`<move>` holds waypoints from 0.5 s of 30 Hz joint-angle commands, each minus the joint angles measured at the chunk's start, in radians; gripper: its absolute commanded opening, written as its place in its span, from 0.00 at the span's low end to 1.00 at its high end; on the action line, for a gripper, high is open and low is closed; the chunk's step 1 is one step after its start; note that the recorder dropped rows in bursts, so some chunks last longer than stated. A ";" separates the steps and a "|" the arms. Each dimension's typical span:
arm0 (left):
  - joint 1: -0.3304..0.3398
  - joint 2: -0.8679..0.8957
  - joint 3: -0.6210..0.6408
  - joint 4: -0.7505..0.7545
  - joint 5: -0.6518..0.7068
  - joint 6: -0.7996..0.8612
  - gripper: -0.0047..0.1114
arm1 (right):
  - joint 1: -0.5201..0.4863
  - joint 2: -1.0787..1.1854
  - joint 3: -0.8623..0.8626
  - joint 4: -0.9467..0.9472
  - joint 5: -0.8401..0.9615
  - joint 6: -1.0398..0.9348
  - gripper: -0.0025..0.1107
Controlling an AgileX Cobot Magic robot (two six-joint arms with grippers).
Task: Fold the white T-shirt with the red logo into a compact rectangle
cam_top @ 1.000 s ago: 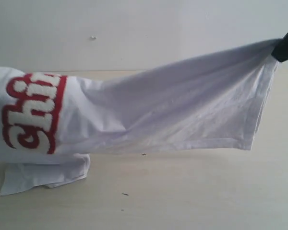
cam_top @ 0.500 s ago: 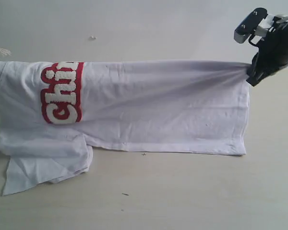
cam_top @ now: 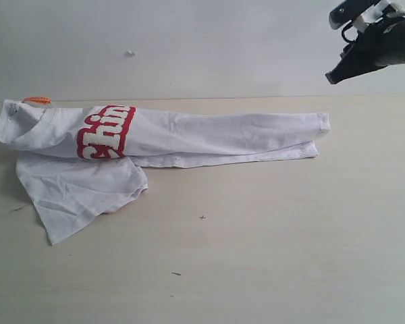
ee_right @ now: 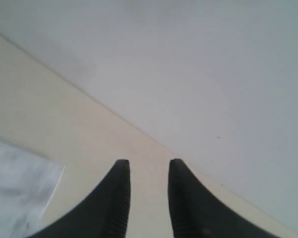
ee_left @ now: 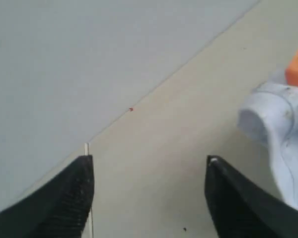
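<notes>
Exterior view, beige table [cam_top: 270, 256], grey wall [cam_top: 189, 40], left end effector [ee_left: 149, 159] spread, right end effector [ee_right: 148, 163] parted

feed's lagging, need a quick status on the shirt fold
Left gripper open, empty. Right gripper open, empty. White T-shirt down in a long strip, sleeve sticking out. Nothing in the way.

Illumination was even and diffuse, shadows on the table [cam_top: 256, 270] were faint, and both wrist views were soft-focused.

Last letters of the red logo [cam_top: 106, 132] out of sight under a fold of the white T-shirt [cam_top: 216, 133].
</notes>
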 commanded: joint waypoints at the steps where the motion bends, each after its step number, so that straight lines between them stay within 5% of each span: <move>1: 0.003 -0.026 -0.001 -0.149 -0.046 -0.012 0.52 | -0.005 -0.006 -0.022 -0.001 -0.040 0.102 0.26; 5: 0.003 -0.076 -0.001 -0.207 0.009 -0.131 0.32 | -0.005 0.016 -0.142 -0.001 0.228 0.151 0.17; 10: 0.003 -0.142 -0.062 -0.209 0.355 -0.189 0.20 | -0.005 0.087 -0.319 0.003 0.681 0.146 0.21; 15: -0.012 -0.143 -0.116 -0.286 0.783 -0.175 0.05 | -0.005 0.106 -0.344 0.006 0.784 0.175 0.10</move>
